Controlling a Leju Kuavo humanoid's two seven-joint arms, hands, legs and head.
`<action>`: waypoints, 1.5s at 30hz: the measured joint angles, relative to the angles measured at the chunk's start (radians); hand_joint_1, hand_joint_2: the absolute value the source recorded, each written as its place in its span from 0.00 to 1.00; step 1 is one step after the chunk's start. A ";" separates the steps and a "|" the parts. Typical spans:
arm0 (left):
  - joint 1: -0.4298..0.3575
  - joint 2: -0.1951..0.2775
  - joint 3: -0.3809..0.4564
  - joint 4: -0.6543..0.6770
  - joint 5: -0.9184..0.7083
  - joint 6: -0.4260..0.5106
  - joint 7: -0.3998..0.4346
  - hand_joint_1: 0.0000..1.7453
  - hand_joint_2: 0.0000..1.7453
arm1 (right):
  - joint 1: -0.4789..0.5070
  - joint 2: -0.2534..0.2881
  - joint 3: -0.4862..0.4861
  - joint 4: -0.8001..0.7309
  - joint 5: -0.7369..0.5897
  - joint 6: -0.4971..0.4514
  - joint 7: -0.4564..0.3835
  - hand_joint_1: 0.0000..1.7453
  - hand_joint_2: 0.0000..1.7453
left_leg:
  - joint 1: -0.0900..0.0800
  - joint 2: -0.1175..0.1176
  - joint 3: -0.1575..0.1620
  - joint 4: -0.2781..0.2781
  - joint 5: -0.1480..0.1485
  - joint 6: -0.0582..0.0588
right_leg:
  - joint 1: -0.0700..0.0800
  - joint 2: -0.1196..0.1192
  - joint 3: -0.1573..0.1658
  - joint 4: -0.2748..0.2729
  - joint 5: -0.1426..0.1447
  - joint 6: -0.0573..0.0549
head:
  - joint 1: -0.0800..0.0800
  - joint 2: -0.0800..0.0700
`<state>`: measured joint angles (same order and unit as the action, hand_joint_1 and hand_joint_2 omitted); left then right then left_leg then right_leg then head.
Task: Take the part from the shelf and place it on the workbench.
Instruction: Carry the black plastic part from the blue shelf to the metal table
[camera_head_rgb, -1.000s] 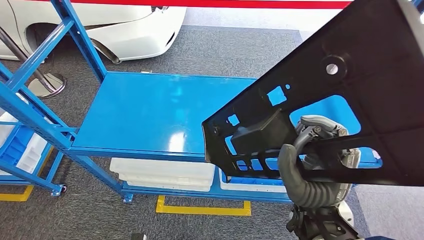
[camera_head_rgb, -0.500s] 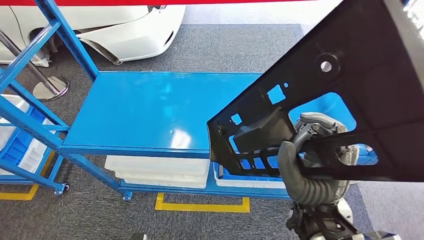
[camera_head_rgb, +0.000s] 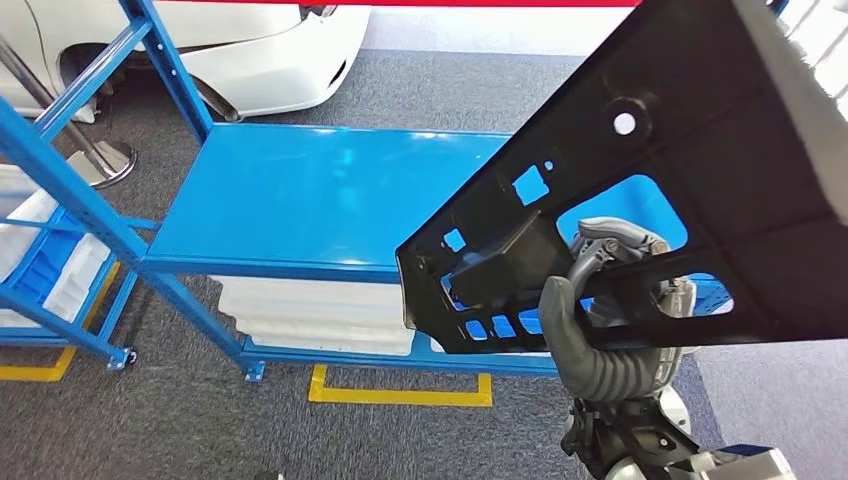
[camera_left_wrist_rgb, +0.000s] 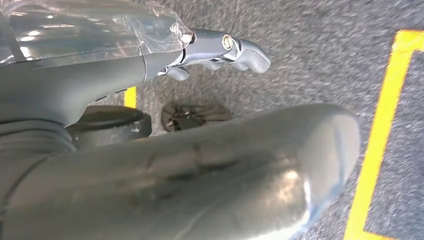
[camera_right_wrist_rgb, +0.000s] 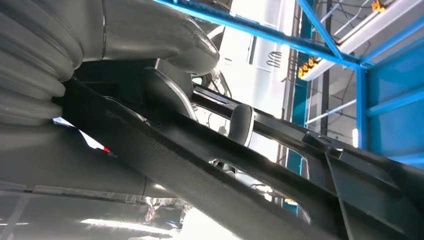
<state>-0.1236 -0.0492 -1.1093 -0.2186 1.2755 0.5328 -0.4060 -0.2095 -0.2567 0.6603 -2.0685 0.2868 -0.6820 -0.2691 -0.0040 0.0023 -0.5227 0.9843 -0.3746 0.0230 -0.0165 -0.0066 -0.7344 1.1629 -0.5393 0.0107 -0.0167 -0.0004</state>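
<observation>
A large flat black plastic part (camera_head_rgb: 700, 170), pierced with cut-outs and holes, takes up the right of the head view, tilted over the right end of the blue workbench (camera_head_rgb: 320, 200). My right hand (camera_head_rgb: 610, 310) grips it from below by a lower bar, with the thumb wrapped over the near side. In the right wrist view the black part (camera_right_wrist_rgb: 240, 185) runs across close up, held under the thumb (camera_right_wrist_rgb: 150, 35). My left hand (camera_left_wrist_rgb: 200, 150) hangs over grey carpet with its fingers (camera_left_wrist_rgb: 225, 47) stretched out and nothing in it.
White bins (camera_head_rgb: 320, 310) lie on the workbench's lower level. A blue shelf rack (camera_head_rgb: 70, 190) with white trays stands at the left. A white car (camera_head_rgb: 250, 50) and a stanchion base (camera_head_rgb: 100, 160) are behind. Yellow tape (camera_head_rgb: 400, 395) marks the carpet in front.
The whole picture has shifted, so the camera has moved. The black part stays in my right hand and now sits slightly further left in the head view.
</observation>
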 joint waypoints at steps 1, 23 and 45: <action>0.000 0.000 0.000 0.000 0.000 -0.007 0.000 0.00 0.00 | 0.000 0.000 0.000 0.001 -0.001 0.001 0.000 1.00 1.00 | 0.000 0.000 -0.015 0.002 0.012 0.000 | -0.001 0.000 -0.010 0.065 -0.040 0.002 | 0.007 0.000; -0.001 0.002 0.000 0.003 0.003 -0.033 -0.009 0.00 0.00 | -0.018 0.000 0.000 0.013 -0.031 0.020 0.003 1.00 1.00 | 0.007 -0.004 0.023 0.085 -0.045 -0.050 | 0.007 -0.006 0.084 -0.134 0.112 -0.040 | -0.012 0.000; 0.003 0.004 0.001 0.004 -0.005 -0.033 -0.011 0.00 0.00 | -0.020 -0.003 0.001 0.024 -0.045 0.021 0.007 1.00 1.00 | 0.007 0.001 -0.192 0.159 -0.001 -0.055 | 0.003 -0.005 0.206 -0.155 0.029 -0.050 | 0.019 0.000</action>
<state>-0.1210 -0.0452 -1.1086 -0.2142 1.2701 0.4994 -0.4171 -0.2294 -0.2595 0.6616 -2.0442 0.2422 -0.6609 -0.2625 0.0034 0.0029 -0.7149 1.1428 -0.3754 -0.0318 -0.0139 -0.0118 -0.5286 1.0080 -0.5108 -0.0396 0.0025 -0.0004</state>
